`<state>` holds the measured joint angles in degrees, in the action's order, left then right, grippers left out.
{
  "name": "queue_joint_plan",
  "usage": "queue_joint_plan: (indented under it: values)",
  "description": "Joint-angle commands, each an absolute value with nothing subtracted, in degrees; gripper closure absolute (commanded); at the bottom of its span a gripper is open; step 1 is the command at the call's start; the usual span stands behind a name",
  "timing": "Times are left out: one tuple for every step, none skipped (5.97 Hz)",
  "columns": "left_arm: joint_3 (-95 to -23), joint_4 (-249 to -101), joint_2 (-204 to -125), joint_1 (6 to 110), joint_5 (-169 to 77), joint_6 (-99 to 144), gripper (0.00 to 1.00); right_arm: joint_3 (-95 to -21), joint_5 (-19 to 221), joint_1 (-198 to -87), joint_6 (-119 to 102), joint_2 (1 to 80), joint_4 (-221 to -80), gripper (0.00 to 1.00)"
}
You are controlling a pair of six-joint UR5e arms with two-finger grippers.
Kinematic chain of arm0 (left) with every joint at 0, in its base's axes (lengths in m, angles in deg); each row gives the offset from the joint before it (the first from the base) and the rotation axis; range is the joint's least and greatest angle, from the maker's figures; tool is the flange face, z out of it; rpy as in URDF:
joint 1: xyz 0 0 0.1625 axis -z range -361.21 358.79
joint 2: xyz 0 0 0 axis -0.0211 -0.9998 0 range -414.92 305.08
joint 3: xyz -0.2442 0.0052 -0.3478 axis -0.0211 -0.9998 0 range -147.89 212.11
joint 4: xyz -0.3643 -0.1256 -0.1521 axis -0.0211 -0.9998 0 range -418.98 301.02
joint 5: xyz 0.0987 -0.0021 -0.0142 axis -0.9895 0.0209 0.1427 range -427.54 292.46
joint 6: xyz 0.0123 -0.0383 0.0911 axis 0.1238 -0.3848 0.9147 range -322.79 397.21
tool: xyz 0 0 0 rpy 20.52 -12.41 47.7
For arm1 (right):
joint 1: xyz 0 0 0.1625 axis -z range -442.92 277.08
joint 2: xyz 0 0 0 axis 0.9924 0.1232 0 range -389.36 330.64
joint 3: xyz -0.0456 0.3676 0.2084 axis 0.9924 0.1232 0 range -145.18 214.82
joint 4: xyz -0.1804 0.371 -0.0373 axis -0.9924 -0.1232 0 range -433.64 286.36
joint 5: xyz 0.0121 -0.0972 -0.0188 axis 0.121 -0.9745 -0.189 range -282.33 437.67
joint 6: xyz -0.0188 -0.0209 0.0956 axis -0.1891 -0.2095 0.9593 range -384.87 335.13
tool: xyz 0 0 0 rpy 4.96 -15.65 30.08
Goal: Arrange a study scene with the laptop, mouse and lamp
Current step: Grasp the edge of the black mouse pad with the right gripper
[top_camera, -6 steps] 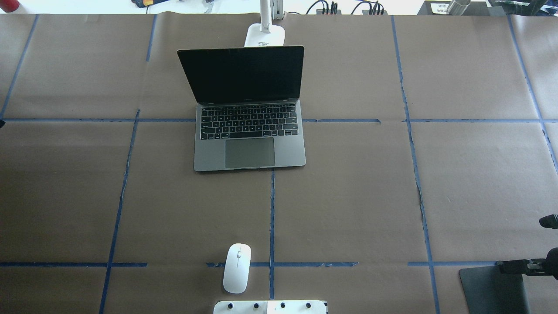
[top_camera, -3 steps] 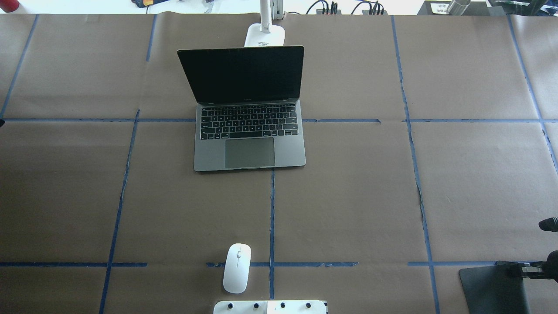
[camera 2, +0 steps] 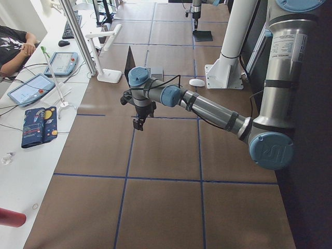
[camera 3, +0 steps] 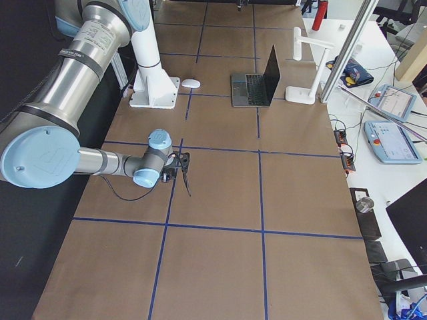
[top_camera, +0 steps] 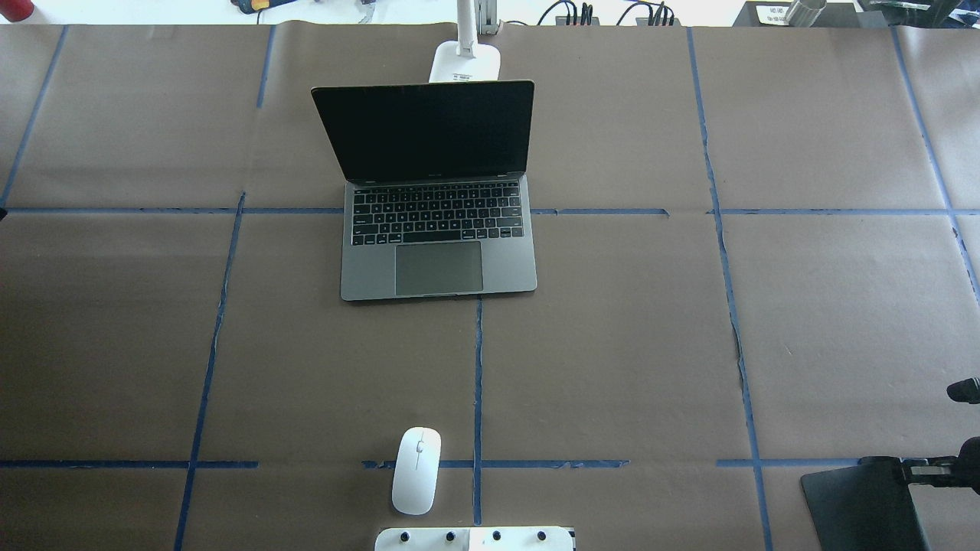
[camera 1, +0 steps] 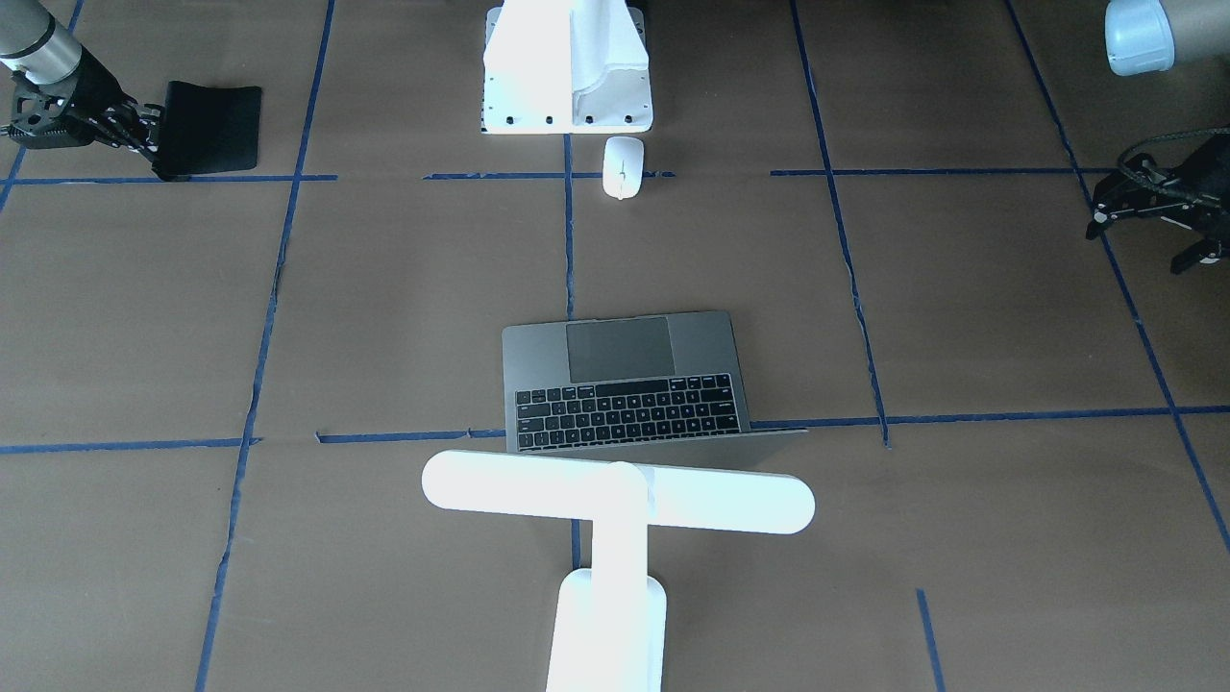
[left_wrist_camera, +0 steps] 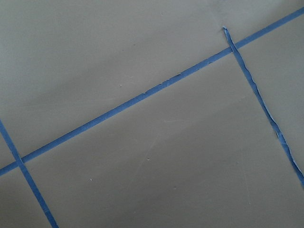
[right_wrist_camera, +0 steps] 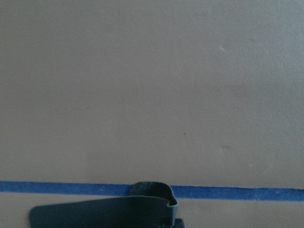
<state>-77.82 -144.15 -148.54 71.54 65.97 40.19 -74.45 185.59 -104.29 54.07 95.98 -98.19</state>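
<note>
The laptop [top_camera: 439, 245] stands open at the table's far middle, its keyboard toward the robot; it also shows in the front-facing view [camera 1: 625, 384]. The white lamp [camera 1: 615, 495] stands behind the laptop's screen, its bar over the lid; overhead only its base [top_camera: 465, 61] shows. The white mouse [top_camera: 416, 469] lies flat near the robot's base, alone. My right gripper [camera 1: 144, 130] is shut on the edge of a black mat [camera 1: 207, 125] at the near right [top_camera: 857, 505]. My left gripper [camera 1: 1134, 248] hangs open and empty over bare table at the far left.
The white bolted pedestal [camera 1: 567, 67] of the robot's base stands just behind the mouse. Blue tape lines [top_camera: 477, 383] divide the brown paper table cover. Cables and small items lie past the table's far edge [top_camera: 612, 11].
The black mat has shifted slightly to the left, and my right gripper has closed on its edge. The laptop, mouse and lamp have not moved.
</note>
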Motion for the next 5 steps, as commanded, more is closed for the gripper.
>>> queue_joint_plan:
  values:
    - [-77.8,-144.1,-148.5,71.6,66.0,40.2,0.00,-75.6,185.2,-108.3,55.1,94.7,-96.3,1.00]
    - [-77.8,-144.1,-148.5,71.6,66.1,40.2,0.00,-75.1,185.8,-111.8,55.1,91.3,-96.7,1.00]
    - [-78.3,-144.1,-148.5,71.6,66.1,40.2,0.00,-74.6,185.3,-114.3,55.1,88.8,-97.4,1.00]
    - [-78.4,-144.1,-148.5,71.6,66.1,40.2,0.00,-74.3,185.5,-116.7,55.1,85.6,-99.8,1.00]
    - [-78.5,-144.1,-148.5,71.6,66.1,40.2,0.00,-74.2,185.6,-117.9,55.1,79.4,-104.5,1.00]
